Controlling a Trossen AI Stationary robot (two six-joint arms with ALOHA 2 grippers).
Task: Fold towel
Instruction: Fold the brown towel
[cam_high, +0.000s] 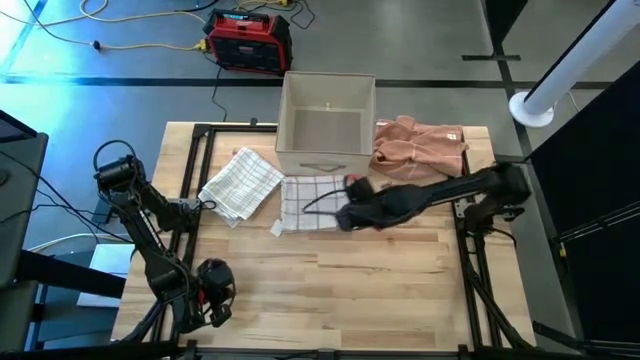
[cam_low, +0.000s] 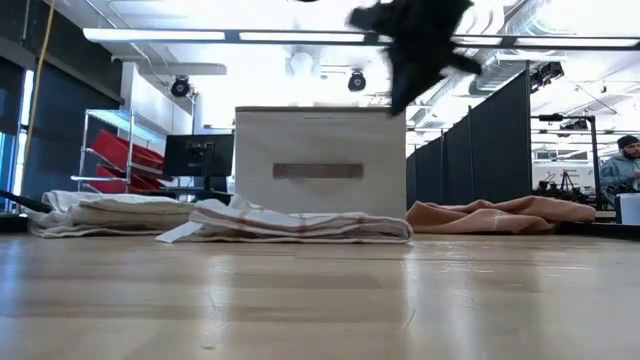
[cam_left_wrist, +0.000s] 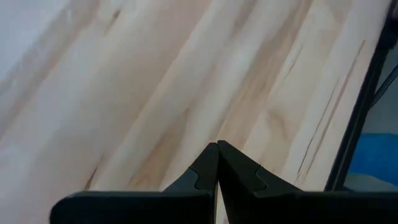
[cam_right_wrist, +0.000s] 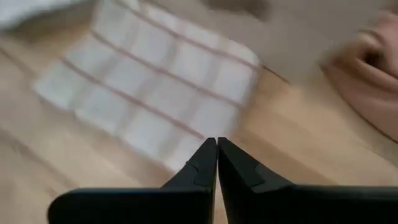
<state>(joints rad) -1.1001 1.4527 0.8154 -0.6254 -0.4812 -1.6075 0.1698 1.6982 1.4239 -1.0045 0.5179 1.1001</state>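
Towel (cam_high: 312, 203) folded flat before the box (cam_high: 326, 126)?
Your right hand (cam_high: 352, 216) hovers closed, empty, above it; judge whether another fold remains.

Right gripper (cam_high: 345, 215) hangs above the checked towel (cam_high: 305, 203), fingertips pressed together, and clear air shows between them and the cloth in the low view. Straight beyond the jaws stands the grey box (cam_high: 326, 125), a tall wall blocking that way. Off to one side of the jaws lies the pink cloth (cam_high: 420, 145), heaped low beside the box. To the other side lies a second folded towel (cam_high: 238, 183), touching the first. Behind the jaws, bare table (cam_high: 330, 290) runs open to the near edge. Left gripper (cam_left_wrist: 217, 147) waits closed over bare wood, near the black frame rail (cam_left_wrist: 354, 124).
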